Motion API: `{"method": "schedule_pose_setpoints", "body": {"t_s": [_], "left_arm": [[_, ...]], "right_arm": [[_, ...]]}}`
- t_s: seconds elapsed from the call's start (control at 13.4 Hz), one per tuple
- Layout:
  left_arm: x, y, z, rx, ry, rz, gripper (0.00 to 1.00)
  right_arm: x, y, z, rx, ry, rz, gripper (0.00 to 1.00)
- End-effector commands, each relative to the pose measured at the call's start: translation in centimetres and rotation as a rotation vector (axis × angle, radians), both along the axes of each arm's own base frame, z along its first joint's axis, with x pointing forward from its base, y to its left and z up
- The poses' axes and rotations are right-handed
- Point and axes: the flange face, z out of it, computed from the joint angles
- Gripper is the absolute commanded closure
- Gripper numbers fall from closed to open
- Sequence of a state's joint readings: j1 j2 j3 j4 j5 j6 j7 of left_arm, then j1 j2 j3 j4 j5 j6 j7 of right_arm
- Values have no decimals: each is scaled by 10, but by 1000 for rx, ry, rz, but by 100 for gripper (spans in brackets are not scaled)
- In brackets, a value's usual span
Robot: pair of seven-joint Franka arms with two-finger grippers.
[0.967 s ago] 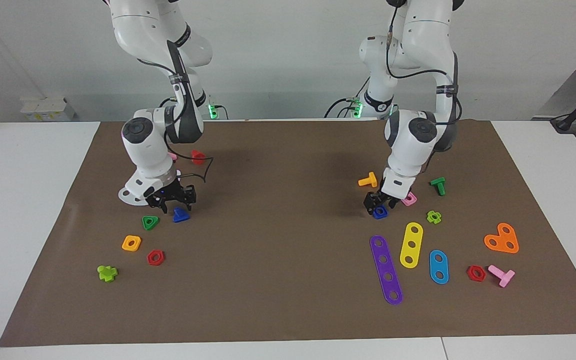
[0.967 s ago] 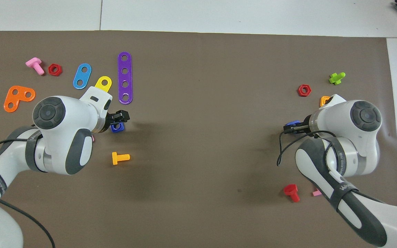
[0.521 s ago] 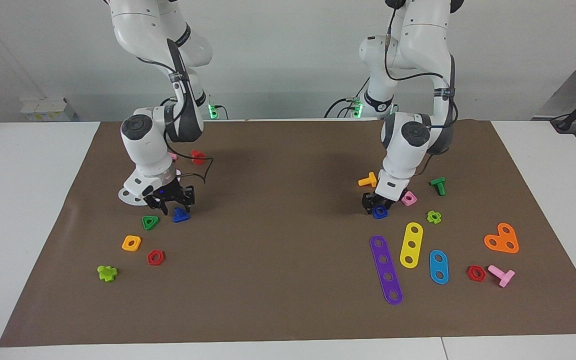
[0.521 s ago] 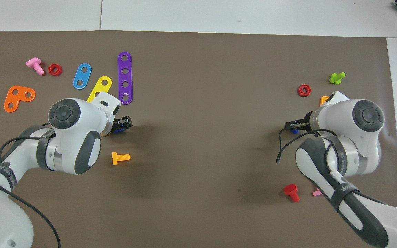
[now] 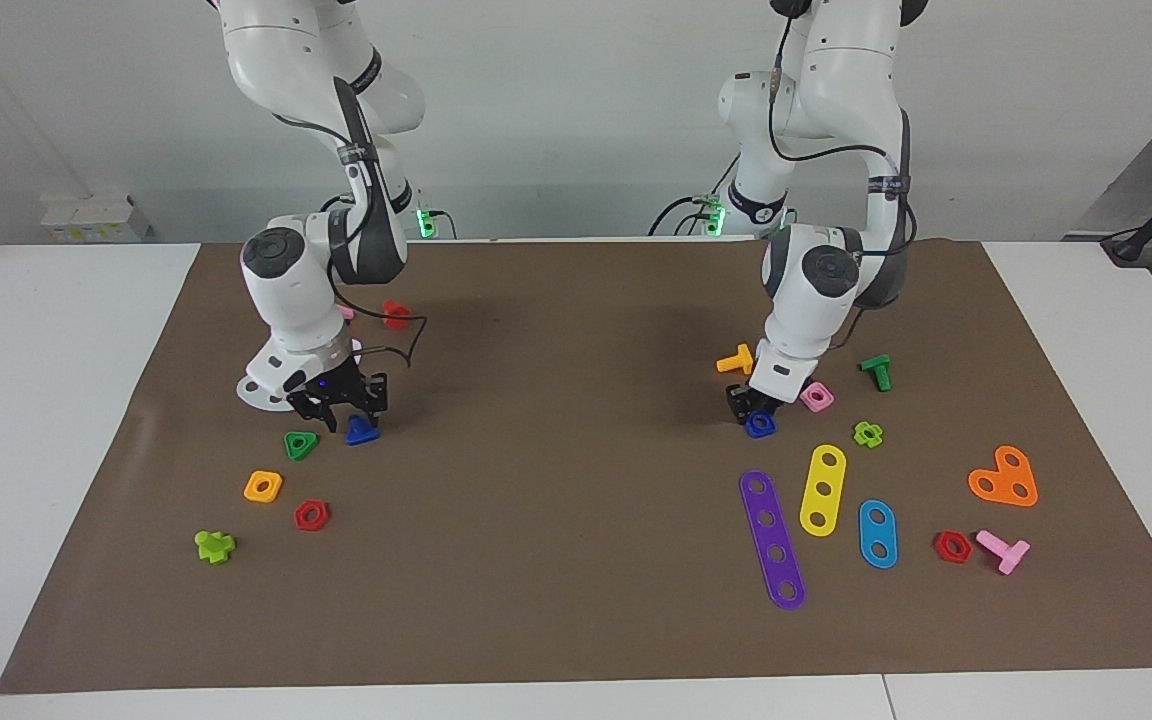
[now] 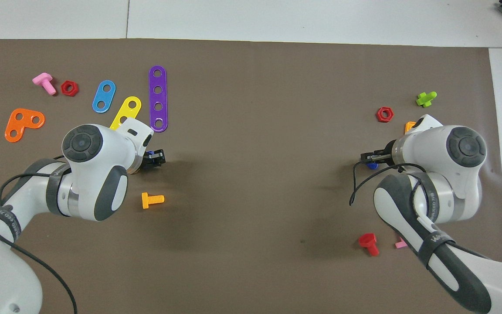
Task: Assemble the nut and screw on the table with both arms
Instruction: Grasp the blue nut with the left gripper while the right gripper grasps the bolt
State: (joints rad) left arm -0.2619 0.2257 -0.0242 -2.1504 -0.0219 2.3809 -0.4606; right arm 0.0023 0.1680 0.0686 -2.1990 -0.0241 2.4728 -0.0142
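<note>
The pick-up step is judged to be in hand: both parts lie on the mat (image 5: 576,560), and neither has been lifted.

Left gripper (image 5: 754,408): lowered onto the nut (image 5: 761,425) at the left arm's end of the table. The nut is seen resting on the mat, touching or just under the fingertips, with its outer edge showing past them. Whether the fingers are closed on it cannot be told. In the overhead view only a sliver of the nut (image 6: 150,153) shows beside the left gripper (image 6: 157,157). A pink nut (image 5: 817,397) lies just beside it, and an orange screw (image 5: 736,361) is near, closer to the robots.

Right gripper (image 5: 344,400): lowered at the right arm's end, fingers spread apart. The screw (image 5: 363,431) lies on the mat at one fingertip, head up, not clearly between the fingers. In the overhead view it shows as a small blue patch (image 6: 371,165) under the right gripper (image 6: 371,155). A green nut (image 5: 301,444) lies just beside it.

Next move, as judged: each part is to be centred between its fingers, gripped firmly and raised. The 2 arms are then to be brought together toward mid-table, with stem aligned to hole.

Risk noted: neighbouring parts may be nudged during closing.
</note>
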Motion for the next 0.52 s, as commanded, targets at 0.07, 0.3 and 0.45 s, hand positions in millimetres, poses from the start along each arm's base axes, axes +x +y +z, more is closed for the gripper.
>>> {"method": "schedule_pose_setpoints", "body": {"t_s": [0.07,0.3,0.45], "left_arm": [[5,-1,13,25,20,-18,100],[8,-2,15,21,7,-16,100],[9,-3,16,21,5,-18,100]], "right_arm": [[-1,-1,4,8,-16,21,57],[-1,-1,4,8,-15,25,58],[-1,-1,4,8,-13,25,70]]}}
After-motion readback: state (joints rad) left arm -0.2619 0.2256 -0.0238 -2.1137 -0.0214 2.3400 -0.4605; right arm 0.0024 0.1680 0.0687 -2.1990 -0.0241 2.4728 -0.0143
